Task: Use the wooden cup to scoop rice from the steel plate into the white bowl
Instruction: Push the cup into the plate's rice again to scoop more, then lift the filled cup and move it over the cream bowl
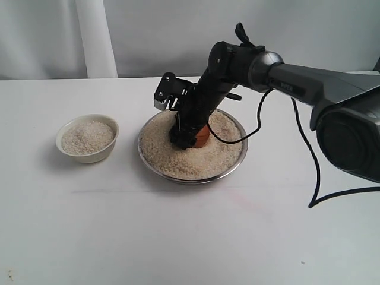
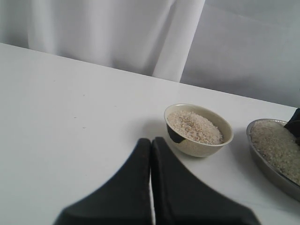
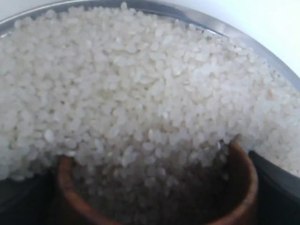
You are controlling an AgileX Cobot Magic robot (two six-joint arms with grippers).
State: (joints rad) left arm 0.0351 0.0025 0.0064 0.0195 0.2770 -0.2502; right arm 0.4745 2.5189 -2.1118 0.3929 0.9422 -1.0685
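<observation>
Rice [image 1: 178,157] fills the steel plate [image 1: 196,180] nearly to its rim. Right jaws, spread wide, clamp the wooden cup [image 1: 202,138], tipped mouth-first into the heap mid-plate. White bowl [image 1: 87,155], holding rice, stands apart leftward across bare worktop [image 1: 178,237]. Left jaws are pressed together, empty, facing the bowl.
</observation>
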